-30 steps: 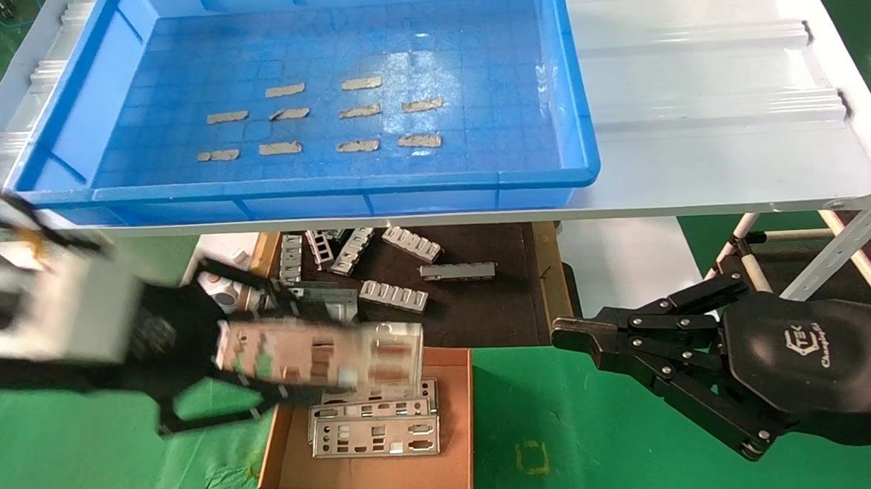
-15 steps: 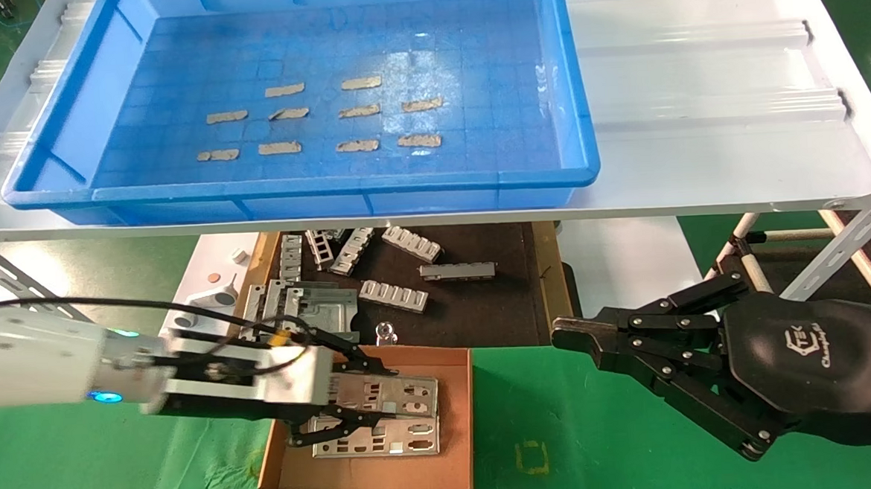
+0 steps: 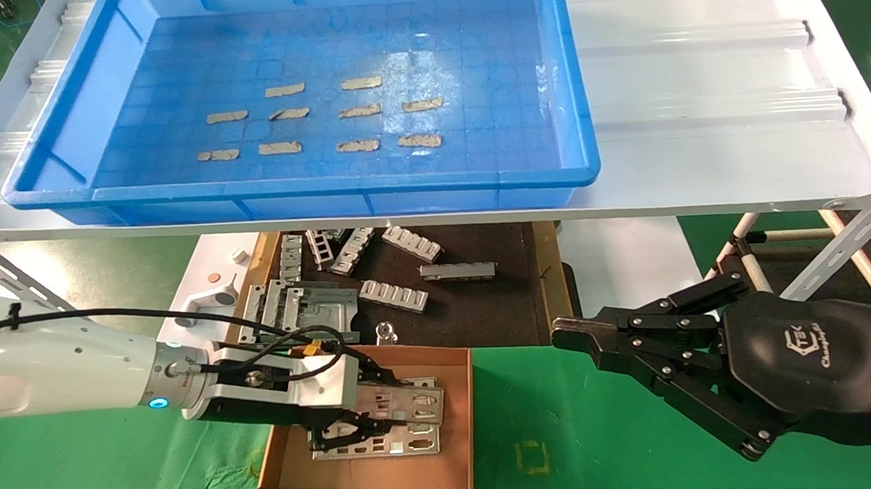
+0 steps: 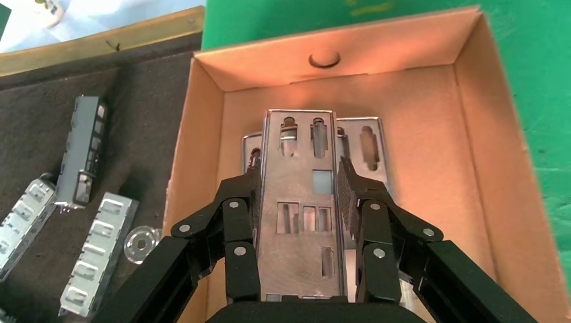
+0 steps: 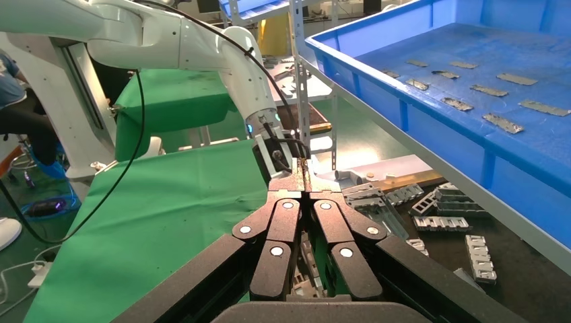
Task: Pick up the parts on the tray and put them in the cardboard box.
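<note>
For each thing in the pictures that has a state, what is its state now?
Left tool: shut on a plate, low inside the box.
Right tool: shut, holds nothing.
Plate: gripped, above two other plates.
Box: open.
Tray: holds only tape strips.

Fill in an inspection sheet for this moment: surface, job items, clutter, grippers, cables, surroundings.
Surface: green cloth under the cardboard box.
Job's things: blue tray holds only tape strips; plates stacked in the box.
Clutter: grey brackets on a dark tray behind the box.
Grippers: left gripper shut on a plate over the box; right gripper shut, parked to the right.
Cables: black cable along the left arm.
Surroundings: white shelf carrying the tray.
</note>
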Controlling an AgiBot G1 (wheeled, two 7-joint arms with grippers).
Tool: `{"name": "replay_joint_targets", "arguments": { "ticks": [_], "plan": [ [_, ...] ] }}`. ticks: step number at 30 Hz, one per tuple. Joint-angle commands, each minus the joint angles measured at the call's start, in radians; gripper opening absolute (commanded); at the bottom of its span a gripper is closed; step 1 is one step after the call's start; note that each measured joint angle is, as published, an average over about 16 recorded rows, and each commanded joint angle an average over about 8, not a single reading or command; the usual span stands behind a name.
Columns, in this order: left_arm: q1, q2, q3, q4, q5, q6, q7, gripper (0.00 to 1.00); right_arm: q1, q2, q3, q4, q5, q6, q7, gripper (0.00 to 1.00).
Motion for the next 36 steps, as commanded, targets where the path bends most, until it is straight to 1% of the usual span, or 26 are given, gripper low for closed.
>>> {"name": "replay_joint_targets", "arguments": {
  "ticks": [1, 2, 3, 12, 18, 19, 20, 26, 27, 28, 36],
  "plan": [
    [-0.001, 0.011, 0.002, 0.025, 0.002, 0.0, 0.007, 0.91, 0.0, 0.0, 0.0, 0.0, 0.0, 0.0, 0.0, 0.0],
    [-0.002, 0.014, 0.003, 0.035, 0.003, 0.001, 0.01, 0.98, 0.0, 0.0, 0.0, 0.0, 0.0, 0.0, 0.0, 0.0],
    [-0.002, 0.017, 0.003, 0.043, 0.004, 0.003, 0.012, 1.0, 0.0, 0.0, 0.0, 0.0, 0.0, 0.0, 0.0, 0.0],
    [-0.016, 0.028, 0.001, 0.098, -0.004, 0.031, 0.034, 1.0, 0.0, 0.0, 0.0, 0.0, 0.0, 0.0, 0.0, 0.0],
    [-0.03, 0.018, -0.005, 0.113, -0.02, 0.079, 0.038, 1.0, 0.0, 0.0, 0.0, 0.0, 0.0, 0.0, 0.0, 0.0],
    [-0.03, 0.017, -0.006, 0.114, -0.023, 0.086, 0.037, 1.0, 0.0, 0.0, 0.0, 0.0, 0.0, 0.0, 0.0, 0.02],
    [-0.029, 0.014, -0.009, 0.113, -0.027, 0.092, 0.035, 1.0, 0.0, 0.0, 0.0, 0.0, 0.0, 0.0, 0.0, 0.11],
    [-0.001, -0.01, -0.055, 0.068, -0.059, 0.107, -0.006, 1.0, 0.0, 0.0, 0.0, 0.0, 0.0, 0.0, 0.0, 0.86],
    [0.007, -0.016, -0.066, 0.054, -0.066, 0.11, -0.017, 1.0, 0.0, 0.0, 0.0, 0.0, 0.0, 0.0, 0.0, 0.97],
    [0.015, -0.023, -0.078, 0.041, -0.073, 0.113, -0.028, 1.0, 0.0, 0.0, 0.0, 0.0, 0.0, 0.0, 0.0, 1.0],
    [0.077, -0.078, -0.173, -0.068, -0.131, 0.133, -0.118, 1.0, 0.0, 0.0, 0.0, 0.0, 0.0, 0.0, 0.0, 1.0]
  ]
}}
